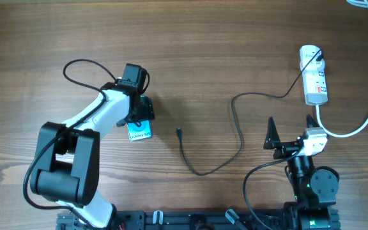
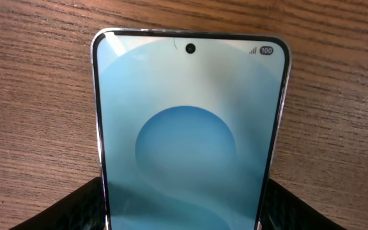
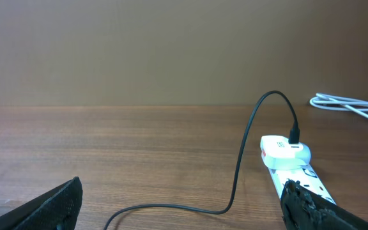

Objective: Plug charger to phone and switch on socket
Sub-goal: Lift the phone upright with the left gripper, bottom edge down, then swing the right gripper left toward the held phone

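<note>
The phone [image 1: 139, 132] lies flat on the wooden table, its teal-blue screen up. It fills the left wrist view [image 2: 187, 128]. My left gripper [image 1: 140, 110] [image 2: 184, 214] is over it, with one black finger against each long edge. The charger cable [image 1: 238, 128] runs from the socket [image 1: 314, 75] in a loop across the table. Its dark connector tip [image 1: 179, 132] lies free, a little to the right of the phone. My right gripper [image 1: 291, 133] [image 3: 187, 204] is open and empty, near the front edge. The cable [image 3: 241, 166] and the socket [image 3: 286, 153] lie in front of it.
A thick white cord [image 1: 363, 121] runs from the socket to the back right corner and shows in the right wrist view [image 3: 350, 102]. A black robot cable [image 1: 85, 67] loops behind the left arm.
</note>
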{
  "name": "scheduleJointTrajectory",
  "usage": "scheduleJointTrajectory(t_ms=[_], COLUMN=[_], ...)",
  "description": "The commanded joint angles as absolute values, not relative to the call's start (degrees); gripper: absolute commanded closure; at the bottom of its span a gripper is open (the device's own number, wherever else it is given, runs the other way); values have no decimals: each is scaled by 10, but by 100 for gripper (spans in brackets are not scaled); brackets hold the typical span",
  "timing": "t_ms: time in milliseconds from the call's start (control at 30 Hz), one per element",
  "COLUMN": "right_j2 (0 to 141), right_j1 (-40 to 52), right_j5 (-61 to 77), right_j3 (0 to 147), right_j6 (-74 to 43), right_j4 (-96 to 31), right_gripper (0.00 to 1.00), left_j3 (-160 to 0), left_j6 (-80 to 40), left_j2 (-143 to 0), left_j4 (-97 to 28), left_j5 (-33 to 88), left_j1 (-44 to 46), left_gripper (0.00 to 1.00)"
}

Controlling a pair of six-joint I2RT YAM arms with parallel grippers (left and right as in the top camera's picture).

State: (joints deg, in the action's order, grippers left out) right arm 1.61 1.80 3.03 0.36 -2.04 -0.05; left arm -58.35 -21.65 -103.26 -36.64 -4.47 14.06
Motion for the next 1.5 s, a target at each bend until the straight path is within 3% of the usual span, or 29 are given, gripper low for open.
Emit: scheduleJointTrajectory(t_ms=[0,667,833,900,1100,1400,1467], right_j2=[13,13,13,13,70,421,470], right_j1=[21,21,21,21,21,21,21], right_j5=[39,42,201,207,218,279,352], right_j3=[3,3,17,34,234,665,691], right_j6=[-15,-17,-43,-64,-60,-45,-53], right_j4=[1,1,-4,-22,-197,-554,-548], right_gripper=[0,0,0,0,0,0,0], left_j3=[-583,-589,-589,-589,-589,-589,-589], left_j6=[-201,-197,-197,-197,-197,-197,-197], left_j2=[-1008,-973,-973,-973,-973,-973,-973], left_j4=[-372,-368,-371,-371,-370,-370,-370], left_j5=[-41,6,6,6,6,6,6], left_j1=[137,137,137,137,137,137,137], left_gripper=[29,29,29,29,28,28,28])
